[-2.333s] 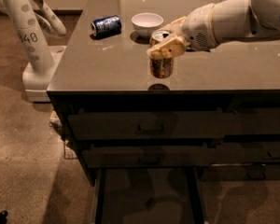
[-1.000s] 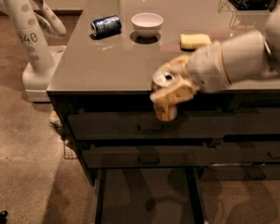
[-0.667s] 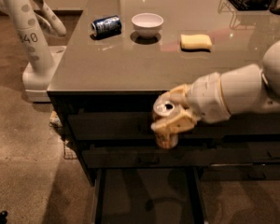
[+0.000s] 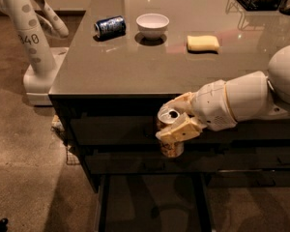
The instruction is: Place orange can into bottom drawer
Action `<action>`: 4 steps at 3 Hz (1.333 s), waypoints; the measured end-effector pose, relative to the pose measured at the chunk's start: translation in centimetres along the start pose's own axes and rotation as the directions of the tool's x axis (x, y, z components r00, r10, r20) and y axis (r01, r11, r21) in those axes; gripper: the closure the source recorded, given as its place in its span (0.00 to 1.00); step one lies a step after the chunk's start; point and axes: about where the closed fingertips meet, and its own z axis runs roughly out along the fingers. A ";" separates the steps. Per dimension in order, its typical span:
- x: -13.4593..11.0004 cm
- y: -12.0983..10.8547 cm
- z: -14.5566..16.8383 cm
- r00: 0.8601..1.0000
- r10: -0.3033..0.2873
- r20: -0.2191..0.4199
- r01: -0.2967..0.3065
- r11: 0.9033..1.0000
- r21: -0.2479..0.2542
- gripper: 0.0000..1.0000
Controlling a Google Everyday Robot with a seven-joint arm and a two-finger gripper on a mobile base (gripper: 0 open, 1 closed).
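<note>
Cream two-finger gripper [image 4: 178,128], near the cabinet [image 4: 111,129] front, clamps the slim orange-patterned aluminium can [image 4: 171,150] near its top above the dark bottom drawer [image 4: 150,202]; probably light, slippery, easily dented

White rounded arm [image 4: 241,100] shells, tan seam ring; cream 2-finger gripper [image 4: 175,124] before cabinet front [image 4: 111,129].

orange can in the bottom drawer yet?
No, the gripper holds the orange can in the air in front of the cabinet, above the open bottom drawer.
</note>
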 end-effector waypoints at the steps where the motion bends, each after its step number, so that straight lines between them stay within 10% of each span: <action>1: 2.6 1.4 2.2 0.997 0.044 -0.058 -0.045 0.999 -0.014 1.00; 3: 14.4 8.0 10.8 0.960 0.232 -0.156 -0.244 0.968 -0.057 1.00; 4: 14.8 8.0 11.1 0.957 0.237 -0.165 -0.249 0.967 -0.058 1.00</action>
